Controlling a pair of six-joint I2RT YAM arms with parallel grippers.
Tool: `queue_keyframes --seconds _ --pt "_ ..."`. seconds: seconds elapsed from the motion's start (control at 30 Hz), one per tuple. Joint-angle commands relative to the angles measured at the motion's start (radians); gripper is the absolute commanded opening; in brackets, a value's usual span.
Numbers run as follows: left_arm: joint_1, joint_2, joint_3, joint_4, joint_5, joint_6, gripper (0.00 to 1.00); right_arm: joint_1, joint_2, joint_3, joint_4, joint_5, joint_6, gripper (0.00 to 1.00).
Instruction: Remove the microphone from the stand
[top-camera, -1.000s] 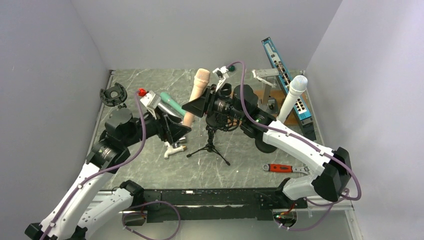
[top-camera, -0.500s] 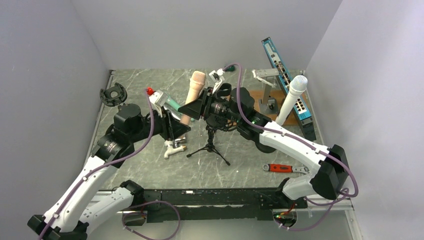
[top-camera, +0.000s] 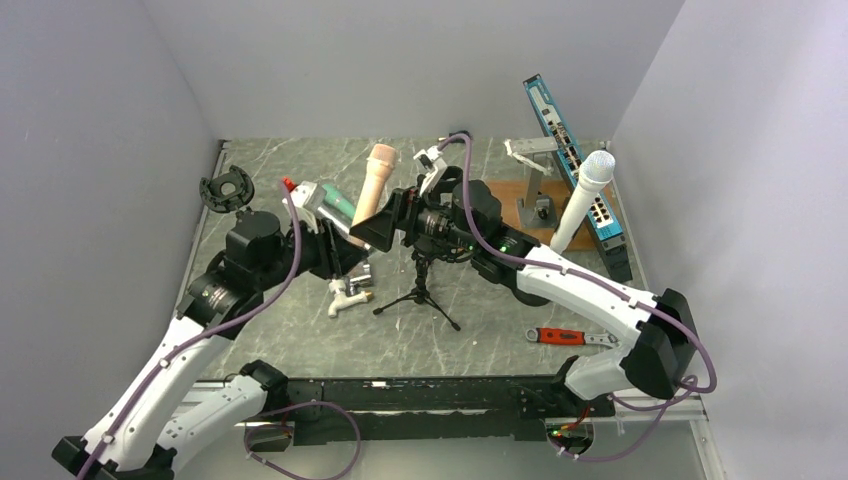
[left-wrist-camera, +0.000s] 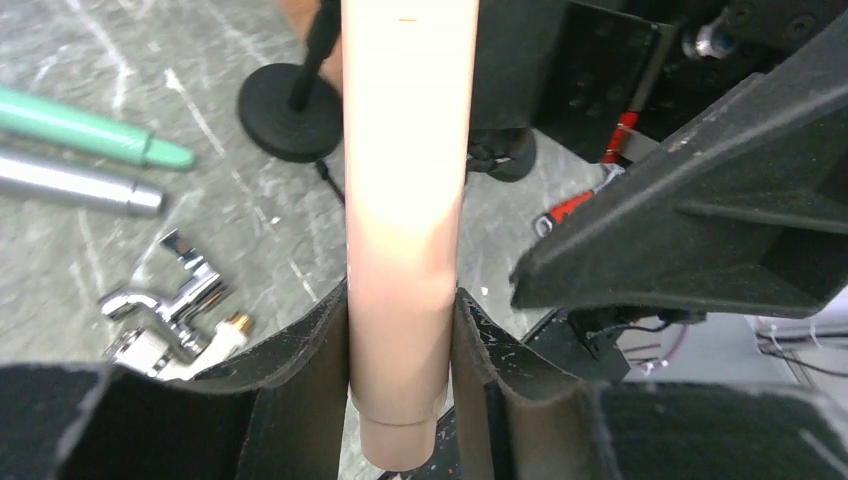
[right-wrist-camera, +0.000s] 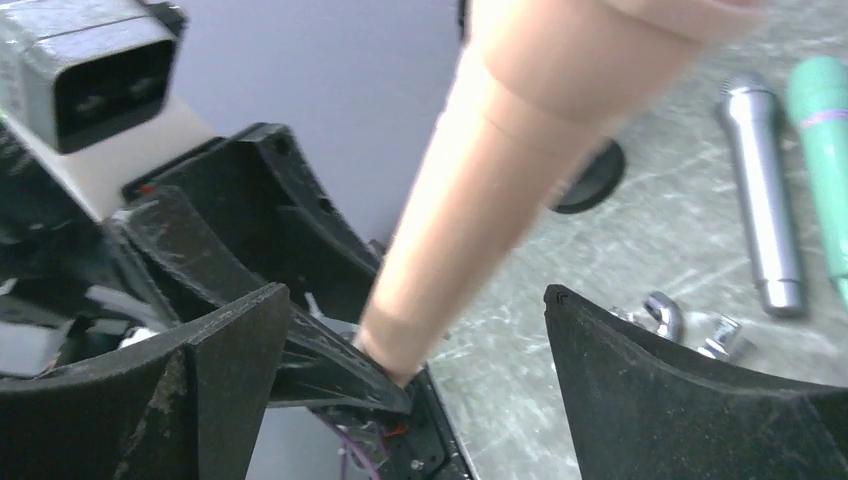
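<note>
Peach mic (top-camera: 376, 185) is standing tilted at the centre of the top view, head toward the upper edge and lower end sitting in the left gripper (top-camera: 348, 248). In the left wrist view the left fingers (left-wrist-camera: 300, 370) are pressing on both sides of the shaft, clamped on it, with the butt end poking out below them. A tiny dark mark near the top of the shaft is too small to read. The mic head is getting cut off at the top edge in both wrist views.

Stand (top-camera: 420, 288), a black tripod, is sitting just right of and below the mic in the top view. Its legs are showing, but its clip is hiding behind the right arm, so cannot tell whether the mic is touching it.

Right gripper (top-camera: 386, 224) is hovering at the mic's lower half, jaws spread wide. Right fingers (right-wrist-camera: 230, 370) are standing well apart on either side of the shaft, gripping nothing.

Green mic (left-wrist-camera: 90, 130) and silver mic (left-wrist-camera: 75, 185) are lying side by side at the left, with a chrome tap (left-wrist-camera: 170, 310) near them. White mic (top-camera: 583, 195) is standing at the right and a wrench (top-camera: 562, 337) is lying at lower right. The print on the blue box (top-camera: 570, 150), upper right, is too small to read.
</note>
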Motion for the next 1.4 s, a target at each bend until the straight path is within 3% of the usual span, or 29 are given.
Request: queue_keyframes --seconds 0.0,0.13,0.27,0.43,0.57,0.73,0.83,1.03,1.37 --pt "0.001 -0.051 0.004 -0.066 -0.165 -0.050 0.00 0.003 -0.045 0.074 -0.176 0.166 -0.105 1.00" --pt "0.001 -0.093 -0.042 -0.111 -0.305 -0.122 0.00 0.003 -0.042 0.107 -0.288 0.272 -0.142 1.00" --pt "0.002 -0.060 -0.038 -0.217 -0.499 -0.237 0.00 0.002 -0.071 0.075 -0.272 0.296 -0.150 1.00" --pt "0.004 0.078 0.012 -0.321 -0.662 -0.365 0.00 0.003 -0.118 0.042 -0.268 0.314 -0.183 1.00" --pt "0.054 0.172 -0.017 -0.272 -0.720 -0.519 0.00 0.002 -0.168 0.002 -0.255 0.355 -0.194 1.00" --pt "0.108 0.412 0.107 -0.439 -0.807 -0.746 0.00 0.002 -0.221 -0.023 -0.261 0.340 -0.201 1.00" --pt "0.146 0.564 0.189 -0.481 -0.806 -0.811 0.00 0.004 -0.244 -0.035 -0.262 0.323 -0.202 1.00" --pt "0.237 0.758 0.221 -0.322 -0.657 -0.783 0.00 0.002 -0.270 -0.042 -0.274 0.322 -0.218 1.00" --pt "0.241 0.995 0.344 -0.261 -0.594 -0.714 0.00 0.002 -0.292 -0.044 -0.298 0.334 -0.264 1.00"
